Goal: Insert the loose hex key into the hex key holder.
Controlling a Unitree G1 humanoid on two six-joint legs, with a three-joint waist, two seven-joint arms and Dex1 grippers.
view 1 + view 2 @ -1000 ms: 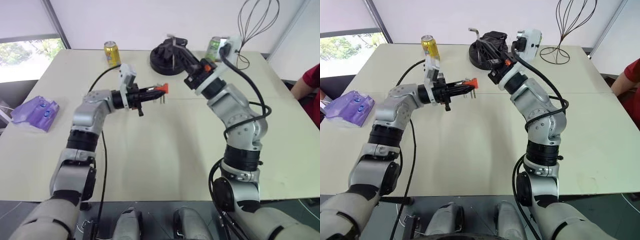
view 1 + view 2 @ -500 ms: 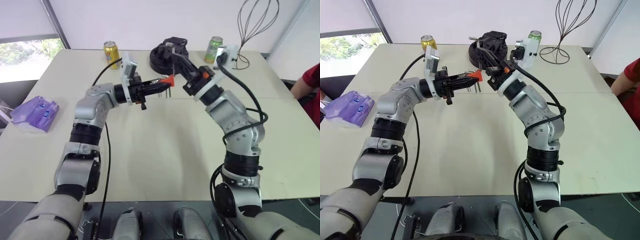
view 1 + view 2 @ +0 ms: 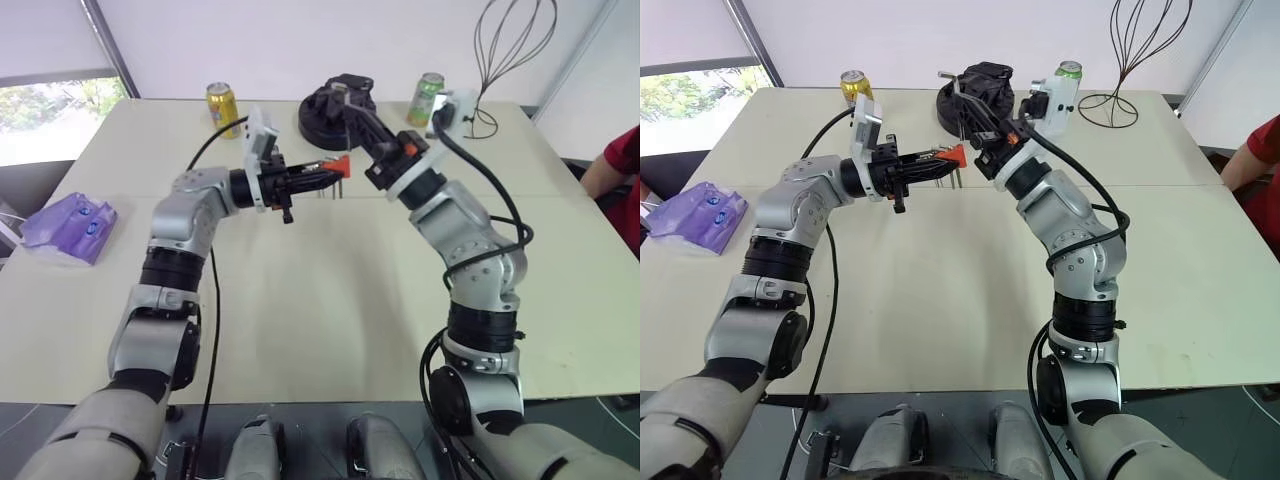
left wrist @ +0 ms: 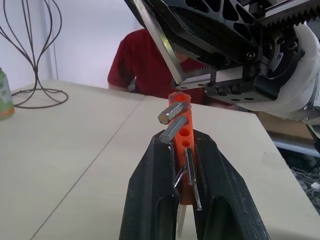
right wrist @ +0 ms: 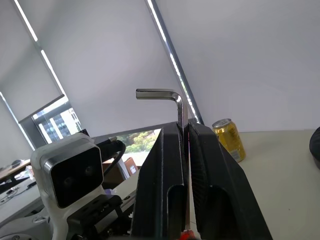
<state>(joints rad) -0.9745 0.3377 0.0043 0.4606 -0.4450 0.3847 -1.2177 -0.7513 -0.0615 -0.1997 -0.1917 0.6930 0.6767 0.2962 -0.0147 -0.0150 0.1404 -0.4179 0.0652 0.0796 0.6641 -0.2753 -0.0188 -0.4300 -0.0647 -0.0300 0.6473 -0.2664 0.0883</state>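
Both arms are raised above the far middle of the table (image 3: 300, 330). The left gripper (image 4: 181, 165) is clamped on the hex key holder (image 4: 180, 131), an orange block with short grey keys jutting from it, held in the air. The right gripper (image 5: 186, 131) pinches the loose hex key (image 5: 170, 97) by its long leg, bent end up, just beside the holder's tip. Along the far edge stand a yellow can (image 3: 222, 105), a black stand (image 3: 335, 110) and a green can (image 3: 427, 97). A purple packet (image 3: 72, 226) lies near the left edge.
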